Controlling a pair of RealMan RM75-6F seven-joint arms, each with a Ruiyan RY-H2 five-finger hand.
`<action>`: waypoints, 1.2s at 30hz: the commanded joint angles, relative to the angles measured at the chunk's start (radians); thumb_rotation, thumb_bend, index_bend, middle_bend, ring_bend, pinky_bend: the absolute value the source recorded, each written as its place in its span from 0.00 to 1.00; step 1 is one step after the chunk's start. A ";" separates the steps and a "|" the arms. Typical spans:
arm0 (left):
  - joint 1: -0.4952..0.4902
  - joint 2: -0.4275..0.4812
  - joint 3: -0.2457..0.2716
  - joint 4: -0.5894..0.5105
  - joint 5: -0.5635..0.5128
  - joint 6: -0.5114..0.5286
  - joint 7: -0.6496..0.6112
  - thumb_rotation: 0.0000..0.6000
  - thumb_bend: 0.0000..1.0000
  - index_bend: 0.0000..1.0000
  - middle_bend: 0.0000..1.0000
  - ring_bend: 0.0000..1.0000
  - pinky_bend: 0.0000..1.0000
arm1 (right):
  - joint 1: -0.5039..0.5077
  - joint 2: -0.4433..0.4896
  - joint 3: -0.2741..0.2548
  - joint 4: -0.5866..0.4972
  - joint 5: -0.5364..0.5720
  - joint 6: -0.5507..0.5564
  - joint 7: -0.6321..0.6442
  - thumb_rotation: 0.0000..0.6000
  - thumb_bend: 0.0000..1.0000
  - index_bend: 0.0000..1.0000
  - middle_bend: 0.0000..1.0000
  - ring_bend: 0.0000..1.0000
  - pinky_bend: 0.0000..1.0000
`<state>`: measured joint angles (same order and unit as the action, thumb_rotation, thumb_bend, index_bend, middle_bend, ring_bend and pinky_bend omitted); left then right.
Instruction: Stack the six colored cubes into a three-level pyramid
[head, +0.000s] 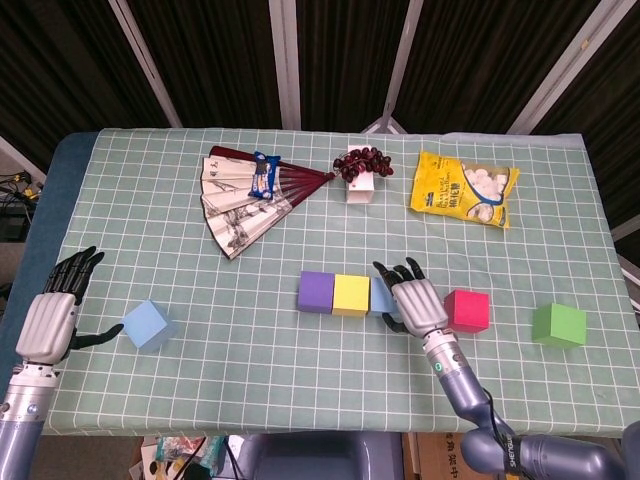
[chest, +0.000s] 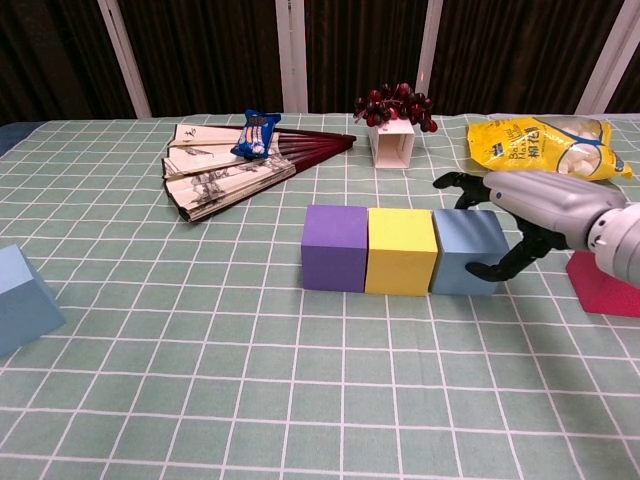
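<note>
Blue block (chest: 467, 250) sits wrapped in my right hand (head: 413, 300) fingers, flush against the yellow block (chest: 401, 250) beside the purple one (chest: 335, 246) — bottom row looks done. Left hand (head: 50, 318) fingers spread, empty. Next — let go cleanly, fetch the red block (head: 468, 309).

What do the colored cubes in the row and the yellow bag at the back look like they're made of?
The purple cube, yellow cube and blue cube, which the right hand grips, look like matte foam or soft plastic: flat color, no glare, slightly soft edges. Which one, I can't tell. The yellow bag looks like glossy plastic film, crinkled with bright highlights.
</note>
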<state>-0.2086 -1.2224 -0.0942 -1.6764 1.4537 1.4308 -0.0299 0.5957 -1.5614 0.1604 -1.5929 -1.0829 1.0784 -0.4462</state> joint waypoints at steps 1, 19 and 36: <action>0.000 0.001 0.000 -0.001 0.000 -0.001 -0.001 1.00 0.09 0.00 0.00 0.01 0.05 | 0.001 -0.002 0.000 -0.001 0.005 0.001 -0.004 1.00 0.38 0.00 0.33 0.17 0.00; 0.000 0.004 -0.002 -0.003 -0.001 -0.004 -0.005 1.00 0.09 0.00 0.00 0.01 0.05 | 0.009 -0.014 -0.001 -0.014 0.024 0.011 -0.029 1.00 0.38 0.00 0.33 0.17 0.00; -0.001 0.006 -0.004 -0.004 -0.003 -0.008 -0.007 1.00 0.09 0.00 0.00 0.01 0.05 | 0.015 -0.034 -0.003 -0.010 0.038 0.021 -0.046 1.00 0.38 0.00 0.32 0.14 0.00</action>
<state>-0.2095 -1.2170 -0.0982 -1.6803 1.4505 1.4226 -0.0371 0.6106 -1.5950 0.1578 -1.6024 -1.0448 1.0995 -0.4917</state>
